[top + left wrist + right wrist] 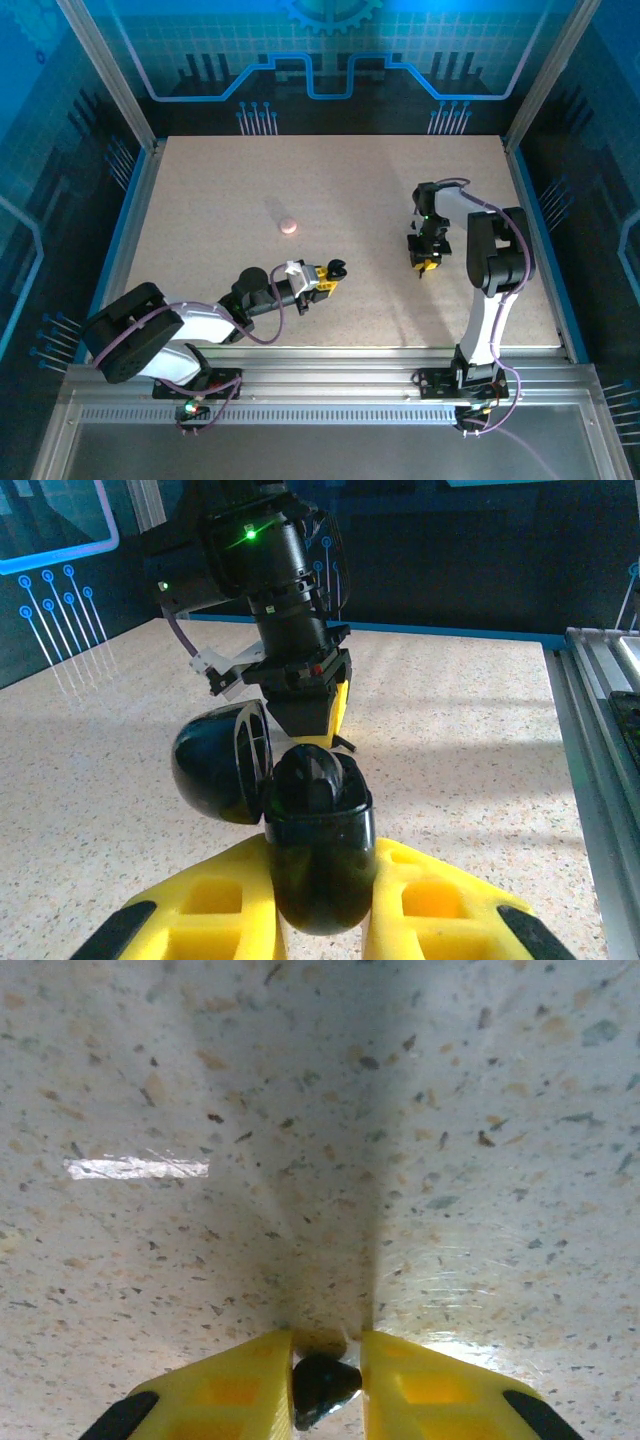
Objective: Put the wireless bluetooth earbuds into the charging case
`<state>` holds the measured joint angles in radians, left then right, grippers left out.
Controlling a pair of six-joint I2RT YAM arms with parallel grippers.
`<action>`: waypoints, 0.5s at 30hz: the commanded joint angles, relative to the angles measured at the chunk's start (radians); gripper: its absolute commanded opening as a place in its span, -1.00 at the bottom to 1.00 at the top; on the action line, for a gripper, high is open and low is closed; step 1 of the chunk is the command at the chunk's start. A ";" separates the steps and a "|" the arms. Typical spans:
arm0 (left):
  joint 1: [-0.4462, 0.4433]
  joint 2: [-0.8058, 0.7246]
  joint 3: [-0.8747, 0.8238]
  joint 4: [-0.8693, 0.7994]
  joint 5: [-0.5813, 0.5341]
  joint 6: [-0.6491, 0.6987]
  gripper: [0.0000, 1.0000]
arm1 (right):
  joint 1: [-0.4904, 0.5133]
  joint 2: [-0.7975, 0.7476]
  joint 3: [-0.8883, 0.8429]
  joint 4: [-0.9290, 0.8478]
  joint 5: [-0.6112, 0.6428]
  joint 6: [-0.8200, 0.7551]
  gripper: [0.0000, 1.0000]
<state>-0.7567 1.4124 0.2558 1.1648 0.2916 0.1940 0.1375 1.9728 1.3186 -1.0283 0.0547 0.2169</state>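
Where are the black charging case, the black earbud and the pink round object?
black charging case (320, 870): left wrist view, on its front wall.
black earbud (318, 1384): right wrist view, on its dark body.
pink round object (288, 226): top external view, on its middle.

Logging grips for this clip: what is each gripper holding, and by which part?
The left gripper clamps the open black charging case by the sides of its lower body. The right gripper pinches a black earbud by its sides.

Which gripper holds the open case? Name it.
The left gripper: its yellow fingers clamp the black case, lid open. The right gripper pinches only a tiny black earbud.
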 commanded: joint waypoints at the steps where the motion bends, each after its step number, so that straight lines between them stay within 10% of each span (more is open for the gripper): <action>1: -0.006 -0.027 0.005 -0.003 -0.012 0.023 -0.80 | 0.027 -0.007 -0.019 0.005 0.010 0.025 -0.57; 15: -0.006 -0.041 -0.001 -0.008 -0.017 0.022 -0.80 | 0.035 -0.052 -0.050 0.002 0.016 0.059 -0.40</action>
<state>-0.7567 1.3956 0.2558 1.1522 0.2909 0.1940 0.1528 1.9488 1.2911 -1.0073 0.0715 0.2543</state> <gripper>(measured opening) 0.182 0.303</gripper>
